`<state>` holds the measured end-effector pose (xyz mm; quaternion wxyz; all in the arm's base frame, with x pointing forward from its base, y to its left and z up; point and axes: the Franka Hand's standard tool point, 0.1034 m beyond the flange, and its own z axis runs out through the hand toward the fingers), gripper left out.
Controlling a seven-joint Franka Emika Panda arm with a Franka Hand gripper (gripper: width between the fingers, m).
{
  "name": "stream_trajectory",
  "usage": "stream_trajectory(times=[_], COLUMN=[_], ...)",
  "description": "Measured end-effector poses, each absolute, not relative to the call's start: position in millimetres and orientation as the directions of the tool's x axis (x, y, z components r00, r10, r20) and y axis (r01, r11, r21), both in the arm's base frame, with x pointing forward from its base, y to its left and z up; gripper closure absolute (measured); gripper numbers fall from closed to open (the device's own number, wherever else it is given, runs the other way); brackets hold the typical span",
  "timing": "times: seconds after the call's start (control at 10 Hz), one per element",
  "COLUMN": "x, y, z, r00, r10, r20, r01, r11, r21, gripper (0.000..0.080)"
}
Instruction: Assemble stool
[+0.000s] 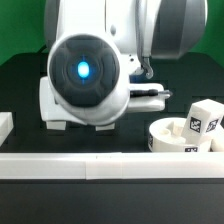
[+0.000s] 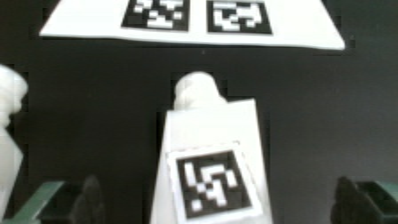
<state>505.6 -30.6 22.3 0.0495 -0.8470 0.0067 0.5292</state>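
In the wrist view a white stool leg (image 2: 210,150) lies on the black table, its square tag facing the camera. My gripper (image 2: 222,205) is open. Its dark fingers (image 2: 71,202) stand wide on either side of the leg's tagged end without touching it. The edge of another white part (image 2: 9,120) shows beside the leg. In the exterior view the round seat (image 1: 175,137) sits at the exterior view's right, with a tagged leg (image 1: 205,117) leaning in it. The arm's bulk (image 1: 90,70) hides the gripper in that view.
The marker board (image 2: 196,20) lies flat on the table beyond the leg's narrow end. A long white border rail (image 1: 100,165) runs along the front. A white block (image 1: 5,127) is at the exterior view's left edge.
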Motion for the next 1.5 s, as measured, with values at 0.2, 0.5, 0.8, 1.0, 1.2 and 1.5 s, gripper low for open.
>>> stream_trajectory(times=[0.2,0.5,0.8,1.0,1.2,1.5], x=[515.1,513.9,514.1,515.4,518.9,526.5], y=[-30.1,-28.4,-28.2,-28.0,-24.6,-5.1], z=[14.2,8.2,7.6,9.4,20.3,54.0], r00=[0.481,0.488,0.490,0.491,0.492,0.478], r10=[0.039,0.040,0.041,0.042,0.051,0.052], r20=[-0.876,-0.872,-0.871,-0.870,-0.869,-0.877], r01=[-0.056,-0.054,-0.053,-0.052,-0.047,-0.048], r11=[-0.996,-0.996,-0.996,-0.996,-0.995,-0.995], r21=[-0.075,-0.076,-0.076,-0.078,-0.085,-0.085], gripper=[0.0151,0.0297,0.0475,0.0475,0.0475,0.0475])
